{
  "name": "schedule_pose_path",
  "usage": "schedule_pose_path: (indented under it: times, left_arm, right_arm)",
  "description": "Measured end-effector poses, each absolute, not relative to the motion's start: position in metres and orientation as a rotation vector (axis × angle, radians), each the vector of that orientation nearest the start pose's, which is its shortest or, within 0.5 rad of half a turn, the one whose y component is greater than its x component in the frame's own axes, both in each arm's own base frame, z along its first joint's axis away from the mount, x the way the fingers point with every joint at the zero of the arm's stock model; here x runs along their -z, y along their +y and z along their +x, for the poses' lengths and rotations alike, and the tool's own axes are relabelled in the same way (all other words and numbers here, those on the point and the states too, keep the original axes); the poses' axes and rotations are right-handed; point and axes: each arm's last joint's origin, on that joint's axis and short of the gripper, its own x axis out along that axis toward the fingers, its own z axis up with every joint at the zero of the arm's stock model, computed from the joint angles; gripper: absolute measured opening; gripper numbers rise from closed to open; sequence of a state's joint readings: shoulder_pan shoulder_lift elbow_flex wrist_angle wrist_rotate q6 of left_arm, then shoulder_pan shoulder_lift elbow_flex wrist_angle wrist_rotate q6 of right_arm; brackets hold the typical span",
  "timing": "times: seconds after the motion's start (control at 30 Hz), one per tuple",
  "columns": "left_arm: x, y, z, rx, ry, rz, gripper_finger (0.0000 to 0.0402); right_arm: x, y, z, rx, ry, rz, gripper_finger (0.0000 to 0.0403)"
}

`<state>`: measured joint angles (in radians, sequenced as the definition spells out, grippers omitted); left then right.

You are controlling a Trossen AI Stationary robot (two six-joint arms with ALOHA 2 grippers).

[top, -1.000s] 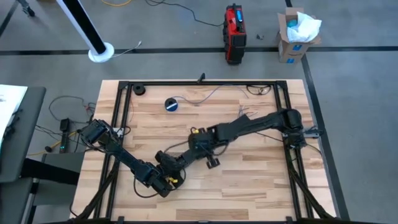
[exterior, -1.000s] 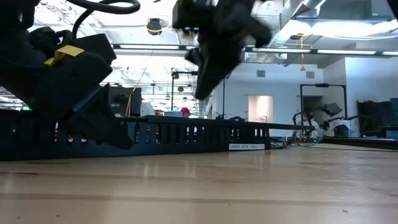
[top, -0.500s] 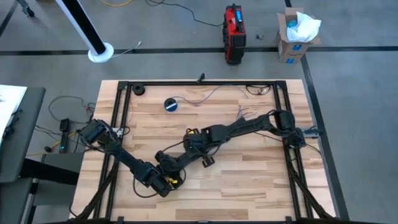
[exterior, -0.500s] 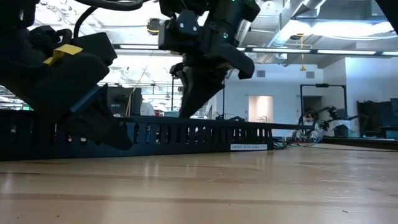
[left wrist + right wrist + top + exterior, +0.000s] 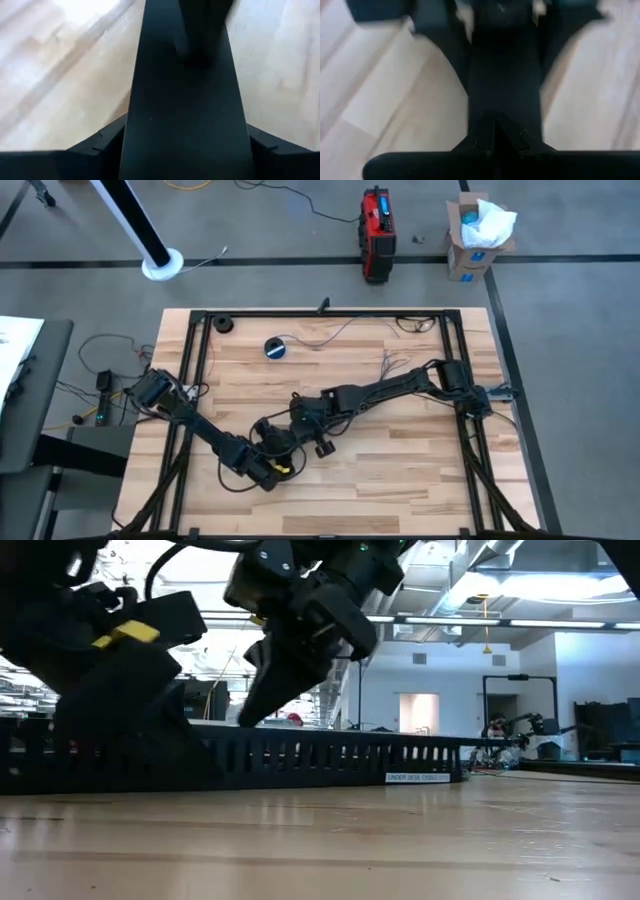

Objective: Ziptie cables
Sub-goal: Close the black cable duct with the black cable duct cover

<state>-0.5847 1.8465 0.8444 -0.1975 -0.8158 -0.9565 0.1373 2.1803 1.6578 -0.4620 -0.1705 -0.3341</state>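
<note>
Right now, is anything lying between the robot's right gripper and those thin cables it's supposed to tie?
Nothing visible does. The right gripper is mid-table next to the left gripper. The cables lie near the far edge, with only bare tabletop between. The tape roll sits off to one side.

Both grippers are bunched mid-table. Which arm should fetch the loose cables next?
Right, probably. The cables lie on the table's right half, just beside the right arm's own links. To get there, the left gripper would have to cross past the right gripper.
</note>
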Motion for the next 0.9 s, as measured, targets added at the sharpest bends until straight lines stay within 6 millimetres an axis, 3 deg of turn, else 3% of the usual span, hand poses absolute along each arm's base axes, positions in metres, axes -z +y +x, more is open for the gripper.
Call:
schedule_pose_path:
  times: [0.13, 0.2, 0.37, 0.57, 0.73, 0.9]
  left_arm:
    - [-0.102, -0.143, 0.272, -0.569, 0.735, 0.022, 0.0243]
    - [-0.102, -0.139, 0.274, -0.555, 0.761, 0.042, 0.0243]
    - [-0.1, -0.134, 0.278, -0.42, 0.889, 0.098, 0.0243]
    - [-0.101, -0.127, 0.283, -0.273, 0.966, 0.227, 0.0243]
    - [-0.107, -0.113, 0.297, -0.111, 0.973, 0.171, 0.0243]
    - [-0.116, -0.098, 0.316, 0.048, 0.872, 0.037, 0.0243]
  right_arm:
    - [-0.173, 0.072, 0.469, -0.452, 0.832, -0.291, 0.0]
    - [-0.185, 0.07, 0.466, -0.42, 0.822, -0.31, 0.0]
    - [-0.239, 0.05, 0.448, -0.324, 0.792, -0.35, 0.0]
    - [-0.282, 0.026, 0.424, -0.263, 0.784, -0.315, 0.0]
    - [-0.281, 0.014, 0.413, -0.229, 0.895, -0.269, 0.0]
    - [-0.277, 0.02, 0.407, -0.22, 0.971, -0.244, 0.0]
